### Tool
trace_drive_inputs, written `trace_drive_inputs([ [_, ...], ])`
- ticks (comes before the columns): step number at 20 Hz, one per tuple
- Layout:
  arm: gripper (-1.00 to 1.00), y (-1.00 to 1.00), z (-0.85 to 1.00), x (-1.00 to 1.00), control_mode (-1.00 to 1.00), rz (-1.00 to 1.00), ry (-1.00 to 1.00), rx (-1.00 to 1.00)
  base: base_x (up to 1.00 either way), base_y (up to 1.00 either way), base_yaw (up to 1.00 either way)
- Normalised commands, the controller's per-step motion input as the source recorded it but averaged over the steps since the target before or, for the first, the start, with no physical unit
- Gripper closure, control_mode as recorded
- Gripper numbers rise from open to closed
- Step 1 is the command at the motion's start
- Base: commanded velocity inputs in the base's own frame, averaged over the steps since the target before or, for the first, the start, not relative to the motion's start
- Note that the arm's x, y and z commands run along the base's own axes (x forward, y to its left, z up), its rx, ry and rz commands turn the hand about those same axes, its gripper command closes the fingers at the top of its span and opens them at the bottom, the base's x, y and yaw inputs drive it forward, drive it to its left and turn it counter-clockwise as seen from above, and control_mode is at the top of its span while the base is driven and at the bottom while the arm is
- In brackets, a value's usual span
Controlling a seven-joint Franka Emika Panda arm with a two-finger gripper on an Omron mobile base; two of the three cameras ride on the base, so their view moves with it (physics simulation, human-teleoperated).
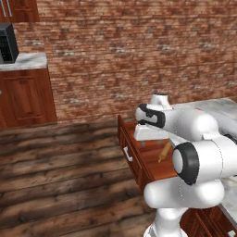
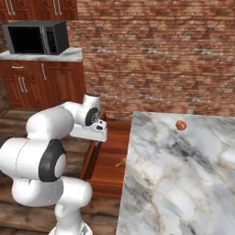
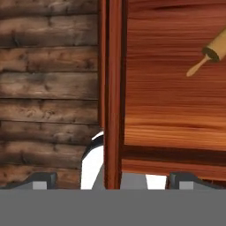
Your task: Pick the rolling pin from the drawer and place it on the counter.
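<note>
Drawer point(image 3: 113, 88) front below; rolling pin point(image 3: 211, 52) beyond.

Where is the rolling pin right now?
The rolling pin lies inside the open drawer, at the upper right of the hand view. In the left base view it shows on the drawer floor beside the arm.

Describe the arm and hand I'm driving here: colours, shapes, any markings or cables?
The arm is glossy white, built of fat rounded segments joined by dark grey-black rings at the joints. The hand ends in two small dark grey finger tips, blocky and square-cornered, on a flat white wrist block. No cables, labels or markings are visible.
</note>
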Motion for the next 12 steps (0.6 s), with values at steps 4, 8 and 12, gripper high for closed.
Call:
trace_drive_inputs([
  [4,-1.00,0.13,-0.73,0.15,-1.00,0.00,0.00,0.03,0.00,0.00,0.00],
  [8,-1.00,0.38,-0.64,0.10,-1.00,0.00,-0.01,0.01,0.00,0.00,0.00],
  [12,-1.00,0.61,-0.73,0.13,-1.00,0.00,0.00,0.00,0.00,0.00,0.00],
])
